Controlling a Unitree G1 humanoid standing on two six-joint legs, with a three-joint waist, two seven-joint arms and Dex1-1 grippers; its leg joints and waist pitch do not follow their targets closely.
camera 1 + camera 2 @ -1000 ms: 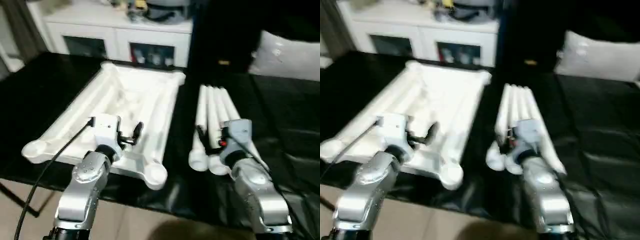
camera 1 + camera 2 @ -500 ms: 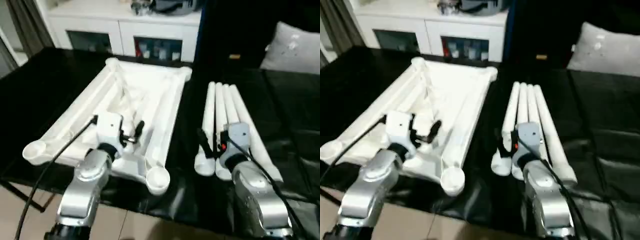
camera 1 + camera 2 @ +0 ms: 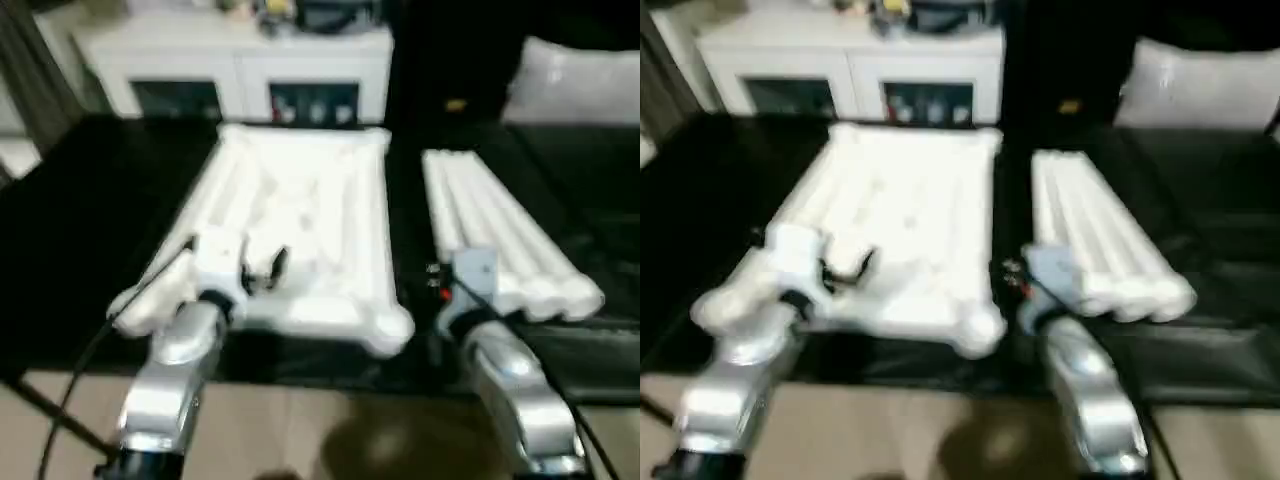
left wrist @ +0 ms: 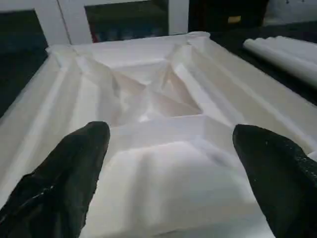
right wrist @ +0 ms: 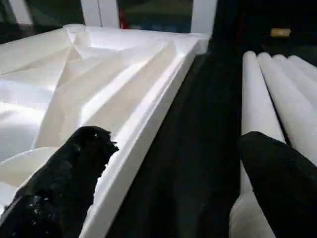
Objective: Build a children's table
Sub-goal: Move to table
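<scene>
Surveying by view, assembly not begun.
Head view: table top (image 3: 300, 225) underside up at 12 o'clock; four legs (image 3: 500, 235) loose at 2 o'clock, none socketed.
Left wrist view: left gripper (image 4: 168, 163) spread wide, empty, over ribs.
Right wrist view: right gripper (image 5: 173, 168) spread wide, empty, between top and legs.

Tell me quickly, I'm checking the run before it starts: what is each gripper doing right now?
Left gripper: jaws open, holding nothing, over the white ribbed plastic tabletop.
Right gripper: jaws open, holding nothing.
</scene>
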